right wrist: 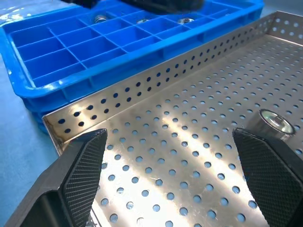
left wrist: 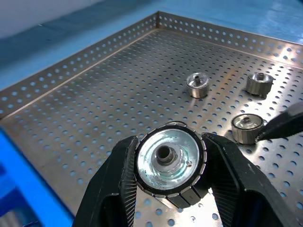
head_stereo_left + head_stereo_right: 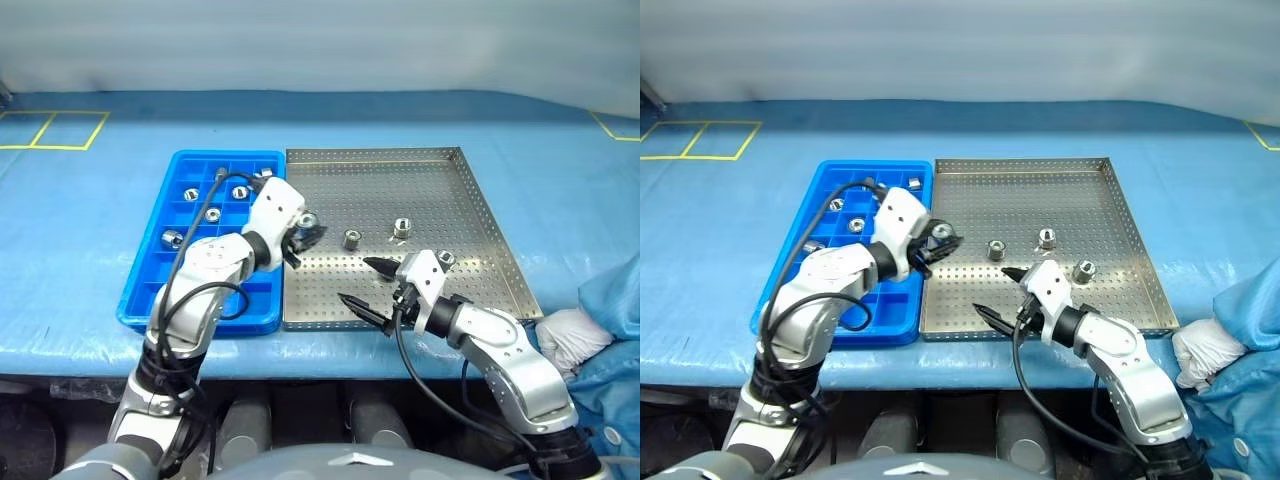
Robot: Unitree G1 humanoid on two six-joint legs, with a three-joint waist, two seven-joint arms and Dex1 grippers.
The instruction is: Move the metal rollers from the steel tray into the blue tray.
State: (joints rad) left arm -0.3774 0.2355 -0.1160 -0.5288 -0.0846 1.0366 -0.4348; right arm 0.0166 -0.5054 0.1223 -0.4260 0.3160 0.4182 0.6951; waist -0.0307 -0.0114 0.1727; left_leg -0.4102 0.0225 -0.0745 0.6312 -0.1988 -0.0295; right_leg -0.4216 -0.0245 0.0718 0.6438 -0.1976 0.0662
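Metal rollers (image 3: pixel 351 239) lie on the steel tray (image 3: pixel 470 185), three loose ones near its middle, and some more sit in compartments of the blue tray (image 3: pixel 165 285) just beside it. One roller (image 2: pixel 169 162) is clamped between the fingers of the left gripper (image 3: pixel 306 233), held above the steel tray near its edge to the blue tray, while the right gripper (image 3: pixel 367 284) hangs over the near part of the steel tray with its jaws spread wide and nothing between them

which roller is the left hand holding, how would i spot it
Start at the steel tray and go to its edge beside the blue tray. The held roller sits pinched in the left hand above the steel tray, while the other three lie loose.
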